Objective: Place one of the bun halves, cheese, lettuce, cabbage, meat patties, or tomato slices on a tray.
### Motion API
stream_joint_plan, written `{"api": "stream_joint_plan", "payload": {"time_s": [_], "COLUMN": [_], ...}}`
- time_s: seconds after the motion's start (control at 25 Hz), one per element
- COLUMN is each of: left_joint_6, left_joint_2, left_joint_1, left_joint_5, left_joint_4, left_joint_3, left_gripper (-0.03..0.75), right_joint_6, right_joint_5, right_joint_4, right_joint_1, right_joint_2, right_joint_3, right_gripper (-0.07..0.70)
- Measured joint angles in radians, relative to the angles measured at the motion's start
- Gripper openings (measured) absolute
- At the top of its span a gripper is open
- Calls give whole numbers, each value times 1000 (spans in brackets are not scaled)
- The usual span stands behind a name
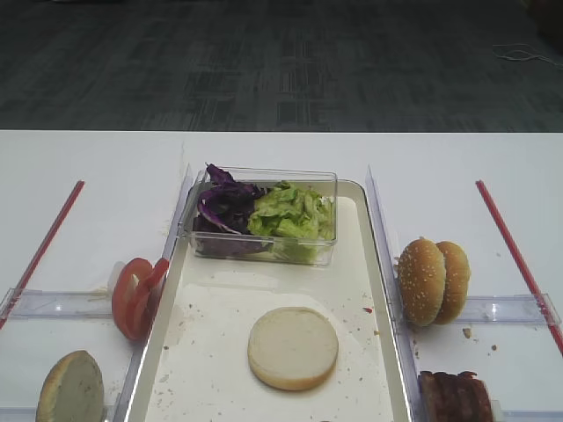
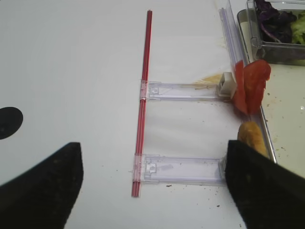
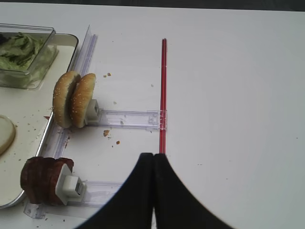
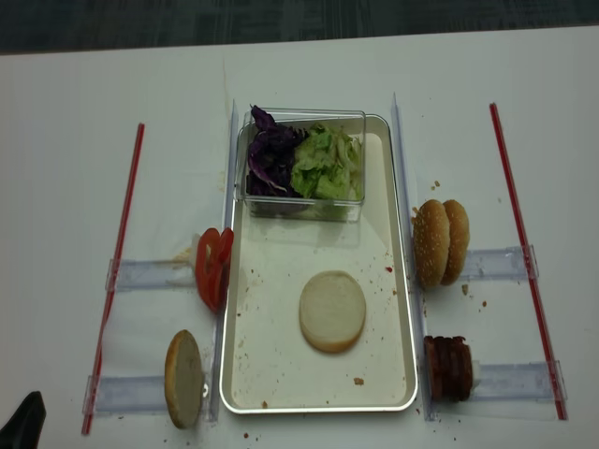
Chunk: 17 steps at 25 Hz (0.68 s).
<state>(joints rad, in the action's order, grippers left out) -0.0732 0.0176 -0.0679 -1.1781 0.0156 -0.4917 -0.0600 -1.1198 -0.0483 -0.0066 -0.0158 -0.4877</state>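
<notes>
A pale seedless bun half (image 1: 293, 347) lies flat, cut face up, on the cream tray (image 1: 220, 290). At the tray's far end a clear box holds purple cabbage (image 1: 224, 207) and green lettuce (image 1: 295, 215). Tomato slices (image 2: 251, 86) stand on edge in a holder left of the tray. Meat patties (image 3: 43, 180) stand in a holder on its right. No cheese shows clearly. My left gripper (image 2: 152, 191) hovers open over the near-left holder, holding nothing. My right gripper (image 3: 153, 157) is part open and empty, above the table right of the patties.
A second pale bun half (image 1: 70, 387) stands on edge at the near left. Sesame-seeded bun halves (image 3: 74, 99) stand in a holder right of the tray. Red rods (image 2: 143, 95) (image 3: 163, 90) and clear plastic rails (image 2: 183, 168) run along both sides.
</notes>
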Motion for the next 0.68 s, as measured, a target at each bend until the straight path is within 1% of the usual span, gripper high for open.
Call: {"api": "stream_joint_plan", "payload": {"time_s": [0.68], "left_joint_6": [0], "left_joint_2": [0], "left_joint_1": [0], "left_joint_5": [0], "left_joint_4": [0], "left_joint_3": [0], "left_gripper": [596], "right_joint_6": [0], "right_joint_5": [2], "right_joint_4": [0], "right_joint_1": [0], "right_joint_2": [0], "right_joint_3": [0], "right_gripper": [315]}}
